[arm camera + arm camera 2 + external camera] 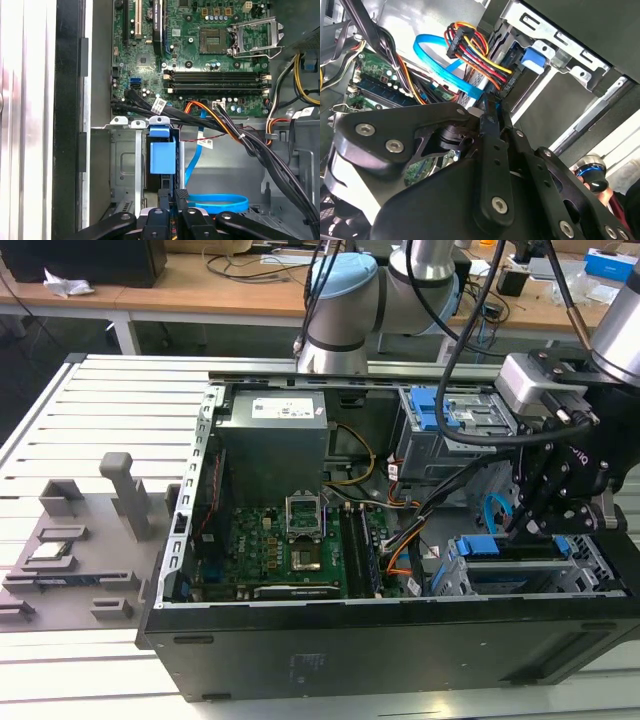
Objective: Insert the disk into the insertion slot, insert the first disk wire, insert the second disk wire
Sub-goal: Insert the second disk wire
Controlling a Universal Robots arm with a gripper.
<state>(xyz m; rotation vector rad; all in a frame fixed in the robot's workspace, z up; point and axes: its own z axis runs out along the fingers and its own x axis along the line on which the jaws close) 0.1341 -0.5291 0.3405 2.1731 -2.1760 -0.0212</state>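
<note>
The disk's blue carrier (162, 155) sits inside the insertion slot (125, 165), a silver cage at the case's front corner (600, 565). My gripper (522, 530) hangs just above that cage. In both wrist views its black fingers stand close together at the disk's end (173, 192). In the second wrist view the fingertips (489, 107) pinch the end of a flat blue disk wire (440, 65). A wire bundle of red, yellow and black strands (475, 42) ends in a black plug (507, 85) right beside the fingertips.
The open case holds a green motherboard (280, 550), a grey power supply (275, 440) and a taller bay with a blue latch (440, 420). Thick black cables (270, 155) cross beside the cage. Grey fixtures (80, 530) stand on the slatted table at the exterior view's left.
</note>
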